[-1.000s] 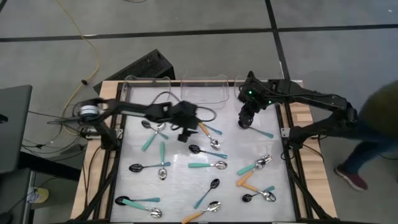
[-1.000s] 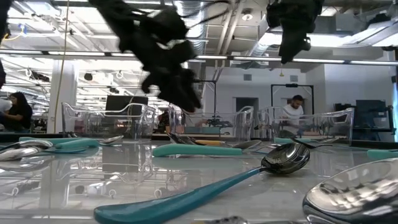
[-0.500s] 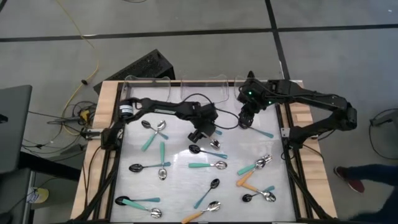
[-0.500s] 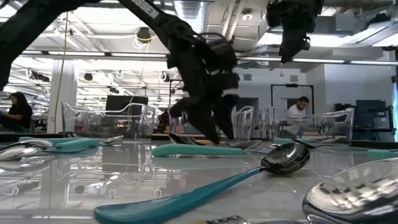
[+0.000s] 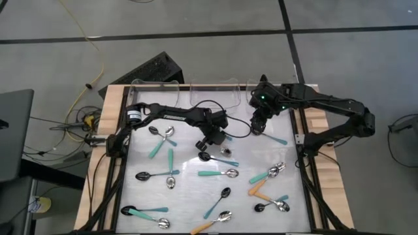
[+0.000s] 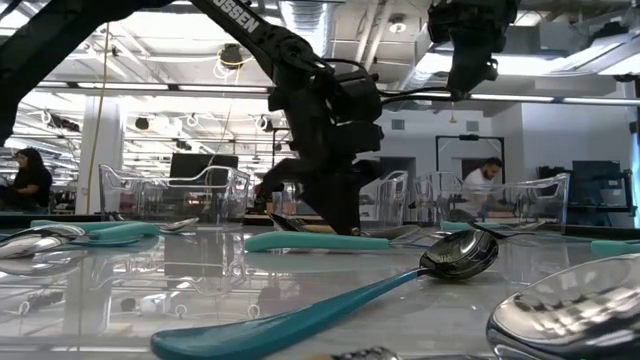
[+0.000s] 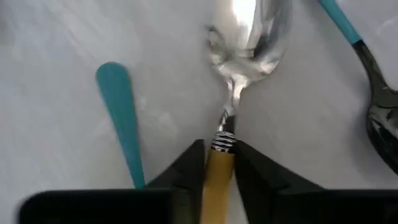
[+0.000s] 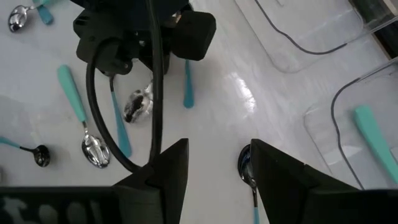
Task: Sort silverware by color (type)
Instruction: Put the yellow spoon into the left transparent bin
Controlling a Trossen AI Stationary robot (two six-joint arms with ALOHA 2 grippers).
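— Where's the left gripper (image 7: 217, 163)?
— Down on the table (image 5: 189, 186) near its middle, fingers pinched on the orange handle of a silver-bowled spoon (image 7: 239, 56) lying flat, a teal handle (image 7: 121, 118) just beside it.
— And the right gripper (image 8: 214, 163)?
— Raised near the clear bins (image 5: 212, 91) at the back, jaws partly apart, gripping nothing. Other spoons (image 5: 219, 173) lie scattered across the table.
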